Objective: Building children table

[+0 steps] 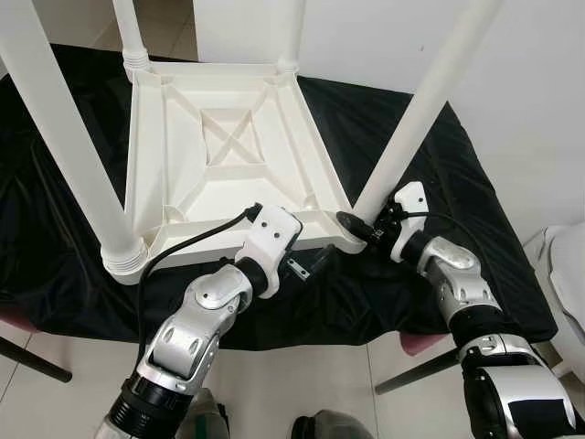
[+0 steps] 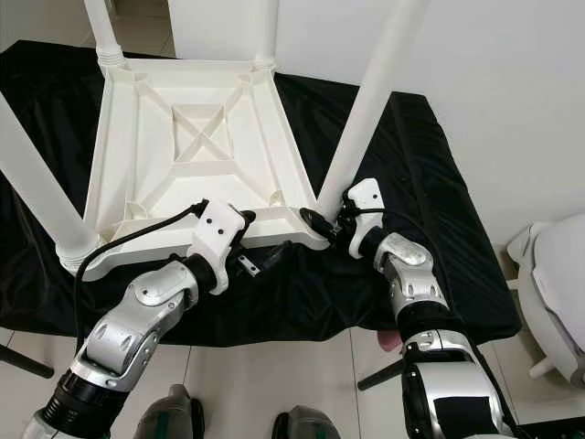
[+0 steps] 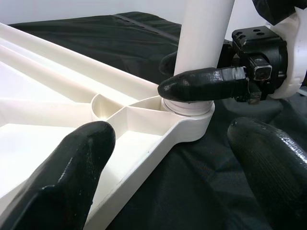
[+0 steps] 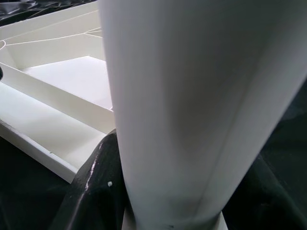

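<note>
A white plastic children's table (image 1: 219,146) lies upside down on a black cloth, its four legs pointing up. My right gripper (image 1: 358,224) is shut on the base of the near right leg (image 1: 420,110), just above its corner socket. In the right wrist view that leg (image 4: 192,105) stands between the black fingers (image 4: 91,191). My left gripper (image 1: 306,265) is open at the table's near rim (image 3: 158,148), close to the same corner. One of its fingers (image 3: 62,177) is over the tabletop's underside and the other over the cloth.
The near left leg (image 1: 73,155) and the two far legs (image 1: 131,32) rise from the other corners. The black cloth (image 1: 439,174) covers the support down to its front edge. A white fixture (image 1: 567,274) stands at the right, and tiled floor lies below.
</note>
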You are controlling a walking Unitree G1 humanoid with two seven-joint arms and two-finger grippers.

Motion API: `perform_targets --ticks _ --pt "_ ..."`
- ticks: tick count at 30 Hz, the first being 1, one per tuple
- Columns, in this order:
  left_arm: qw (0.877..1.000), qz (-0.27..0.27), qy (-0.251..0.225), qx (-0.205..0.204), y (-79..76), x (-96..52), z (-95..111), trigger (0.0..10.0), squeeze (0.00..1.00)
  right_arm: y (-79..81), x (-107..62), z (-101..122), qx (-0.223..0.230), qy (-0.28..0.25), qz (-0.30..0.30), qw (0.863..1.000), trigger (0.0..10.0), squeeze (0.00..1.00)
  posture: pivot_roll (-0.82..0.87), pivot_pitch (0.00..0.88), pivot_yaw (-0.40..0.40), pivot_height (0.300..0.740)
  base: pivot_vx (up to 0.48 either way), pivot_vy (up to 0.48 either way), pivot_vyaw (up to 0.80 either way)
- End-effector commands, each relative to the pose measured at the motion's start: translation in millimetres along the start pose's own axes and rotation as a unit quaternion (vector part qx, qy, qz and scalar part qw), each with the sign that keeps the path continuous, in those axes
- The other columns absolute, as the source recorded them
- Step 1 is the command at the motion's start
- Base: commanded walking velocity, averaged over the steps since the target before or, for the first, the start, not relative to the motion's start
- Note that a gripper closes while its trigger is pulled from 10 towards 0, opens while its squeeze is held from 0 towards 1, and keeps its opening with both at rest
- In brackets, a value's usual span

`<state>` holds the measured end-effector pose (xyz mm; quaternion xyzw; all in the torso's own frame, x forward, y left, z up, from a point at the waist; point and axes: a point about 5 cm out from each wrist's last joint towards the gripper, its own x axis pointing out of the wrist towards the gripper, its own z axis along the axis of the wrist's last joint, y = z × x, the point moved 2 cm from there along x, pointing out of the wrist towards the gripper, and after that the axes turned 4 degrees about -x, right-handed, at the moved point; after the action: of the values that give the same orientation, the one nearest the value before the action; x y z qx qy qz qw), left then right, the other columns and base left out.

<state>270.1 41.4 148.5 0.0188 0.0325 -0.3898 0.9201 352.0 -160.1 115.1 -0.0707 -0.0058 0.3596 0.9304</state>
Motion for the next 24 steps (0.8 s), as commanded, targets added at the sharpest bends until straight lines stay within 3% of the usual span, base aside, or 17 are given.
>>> perform_targets --ticks 1,6,11,13,15,17,24 --pt "1.0 -0.005 -0.001 -0.001 -2.6 -0.7 0.9 10.0 0.0 -3.8 -3.0 -5.2 0.0 0.014 -0.029 0.999 10.0 0.0 -0.02 0.001 -0.083 0.74 0.0 0.0 0.0" --pt "1.0 -0.006 0.0 -0.002 -3.3 -1.5 0.5 10.0 0.0 -2.9 -1.7 -3.5 -0.006 0.01 -0.061 0.998 10.0 0.0 -0.02 0.004 -0.083 0.74 0.0 0.0 0.0" --pt "1.0 -0.005 0.002 -0.004 -4.2 -3.2 -1.0 10.0 0.0 7.1 3.2 2.2 0.01 -0.005 -0.13 0.991 10.0 0.0 -0.01 0.012 -0.084 0.74 0.0 0.0 0.0" --pt "1.0 -0.005 0.002 -0.006 -5.3 -3.5 -1.3 10.0 0.0 11.2 4.7 1.2 0.034 0.0 -0.203 0.979 10.0 0.0 -0.02 0.016 -0.086 0.74 0.0 0.0 0.0" --pt "1.0 -0.005 0.002 -0.006 -5.8 -3.5 -1.3 10.0 0.0 13.3 4.8 0.7 0.04 0.002 -0.227 0.973 10.0 0.0 -0.02 0.017 -0.085 0.74 0.0 0.0 0.0" --pt "1.0 -0.007 0.003 -0.007 -7.0 -2.7 -1.5 10.0 0.0 26.6 9.0 3.3 0.058 -0.01 -0.267 0.962 10.0 0.0 -0.02 0.016 -0.086 0.74 0.0 0.0 0.0" --pt "1.0 -0.007 0.002 -0.008 -7.7 -1.7 -1.3 10.0 0.0 43.5 11.6 5.6 0.074 -0.006 -0.316 0.946 10.0 0.0 -0.01 0.013 -0.093 0.74 0.0 0.0 0.0"
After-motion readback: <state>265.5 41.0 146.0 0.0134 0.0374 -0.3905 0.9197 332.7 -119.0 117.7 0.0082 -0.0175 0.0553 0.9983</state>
